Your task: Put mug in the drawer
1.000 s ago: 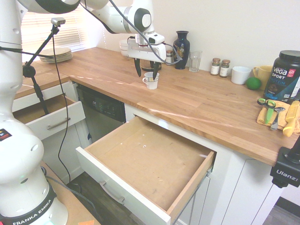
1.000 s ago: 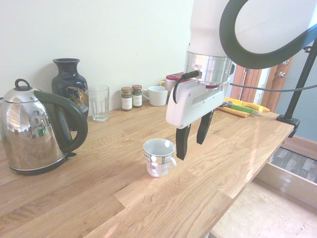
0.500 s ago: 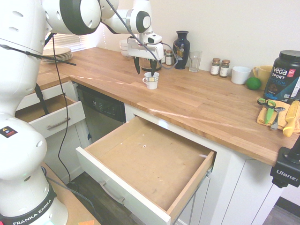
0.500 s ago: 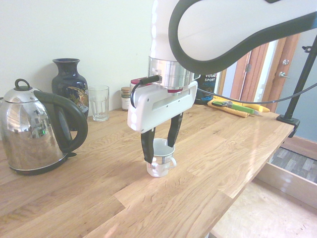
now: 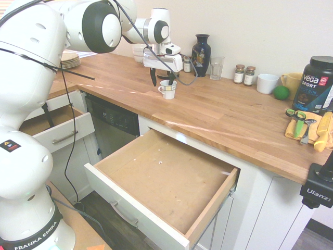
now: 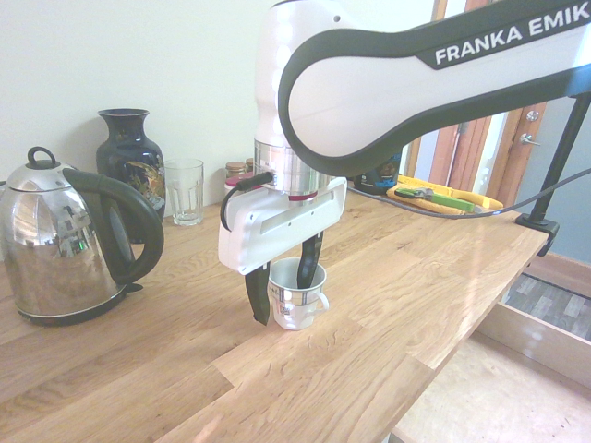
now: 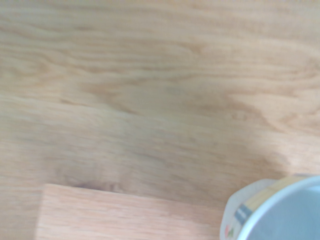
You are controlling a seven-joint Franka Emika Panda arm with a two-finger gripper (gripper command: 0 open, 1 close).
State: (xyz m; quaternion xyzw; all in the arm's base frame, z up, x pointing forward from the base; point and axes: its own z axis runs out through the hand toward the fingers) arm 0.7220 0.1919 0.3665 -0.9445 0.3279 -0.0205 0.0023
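Since the drawer [image 5: 166, 182] stands pulled wide below the counter [image 5: 229, 117], its bare wood floor is ready to receive. Above, the gripper [image 6: 284, 291] straddles the mug's [image 6: 297, 295] rim, jaws spread, one finger inside and one outside, seemingly not yet pinching. Small, white, upright, banded near the lip.

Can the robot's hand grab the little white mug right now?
Probably yes. The gripper hangs open right at the mug, one of the jaws inside its rim, one outside, the mug's wall between them.
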